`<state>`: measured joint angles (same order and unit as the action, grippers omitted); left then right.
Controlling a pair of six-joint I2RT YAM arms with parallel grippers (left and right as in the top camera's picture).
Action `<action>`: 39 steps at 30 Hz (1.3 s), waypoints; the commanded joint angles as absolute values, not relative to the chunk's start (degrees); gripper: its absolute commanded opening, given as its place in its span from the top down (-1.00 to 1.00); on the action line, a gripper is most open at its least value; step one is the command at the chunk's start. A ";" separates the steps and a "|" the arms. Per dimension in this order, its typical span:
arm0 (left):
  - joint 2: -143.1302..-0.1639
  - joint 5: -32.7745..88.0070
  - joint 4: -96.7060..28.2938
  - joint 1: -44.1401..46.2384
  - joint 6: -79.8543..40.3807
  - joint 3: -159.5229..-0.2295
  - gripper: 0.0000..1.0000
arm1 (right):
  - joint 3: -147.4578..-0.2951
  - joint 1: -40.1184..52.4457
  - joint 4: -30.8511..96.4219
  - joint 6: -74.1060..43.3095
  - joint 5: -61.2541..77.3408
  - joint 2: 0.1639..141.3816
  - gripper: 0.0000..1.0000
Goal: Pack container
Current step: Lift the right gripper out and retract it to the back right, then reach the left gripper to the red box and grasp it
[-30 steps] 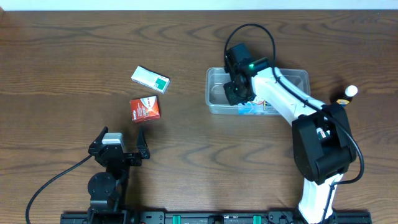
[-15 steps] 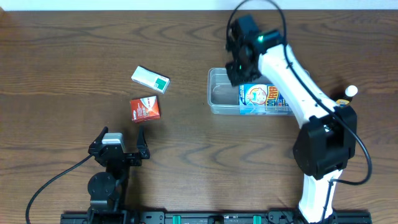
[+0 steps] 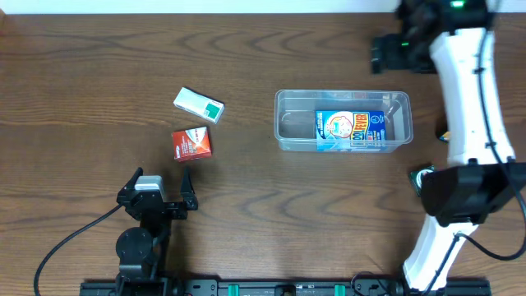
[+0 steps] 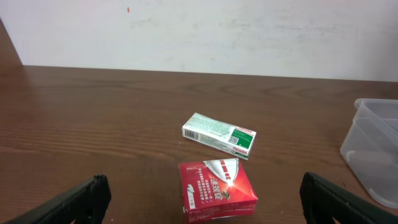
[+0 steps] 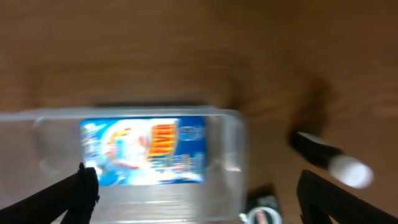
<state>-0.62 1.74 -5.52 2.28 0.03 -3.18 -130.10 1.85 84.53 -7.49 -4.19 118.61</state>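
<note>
From above, the container [image 3: 292, 123] sits on the tabletop [image 3: 82, 74] right of centre, its long side running left to right. A blue carton [image 3: 351, 130] lies flat inside and fills the right part; the left part is bare. The right gripper [image 3: 385, 53] hangs beyond the container's far right corner, apart from it, and from up here I cannot tell how wide it stands. Well to the left lie a white and green box [image 3: 198, 104] and, just nearer the robot, a red box [image 3: 191, 144]. They are close together but not touching, and neither is packed yet. The left gripper [image 3: 160, 182] hangs well above the table near the front edge, fingers spread with nothing between them.

From the left wrist, the two fingers show only at the bottom corners, wide apart and empty. The red box lies straight ahead in the gap, the white and green box sits behind it, slightly skewed, and a corner of the container shows at the right edge.

The right wrist view is blurred, but its fingers also sit far apart at the bottom corners, holding nothing. It looks down on the container with the carton inside. A small dark bottle with a white cap [image 5: 339, 165] lies on the wood to one side.

The next pick looks like the left arm's, and the red box is the handier one. It should come down square, close across the narrower sides and lift clear of the rim. The box belongs in the bare left part, beside the carton, leaving room for the other box.
</note>
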 commanded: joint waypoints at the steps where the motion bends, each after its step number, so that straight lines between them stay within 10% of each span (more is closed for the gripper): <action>1: -0.30 2.50 -6.13 2.04 0.60 -1.37 -0.96 | -130.67 -1.67 84.82 -8.58 -5.06 118.41 -0.99; 26: -3.25 8.16 -11.14 2.07 -11.55 -5.93 -0.96 | -130.67 -5.72 85.27 -8.56 -4.93 118.41 -0.98; 39: -53.04 3.70 -39.59 2.11 -9.93 -48.69 -0.96 | -130.67 -5.72 85.27 -8.56 -4.93 118.41 -0.98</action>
<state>-44.12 4.36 -35.81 2.28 -10.31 -42.19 -130.13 -5.48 85.25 -7.49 -4.56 118.61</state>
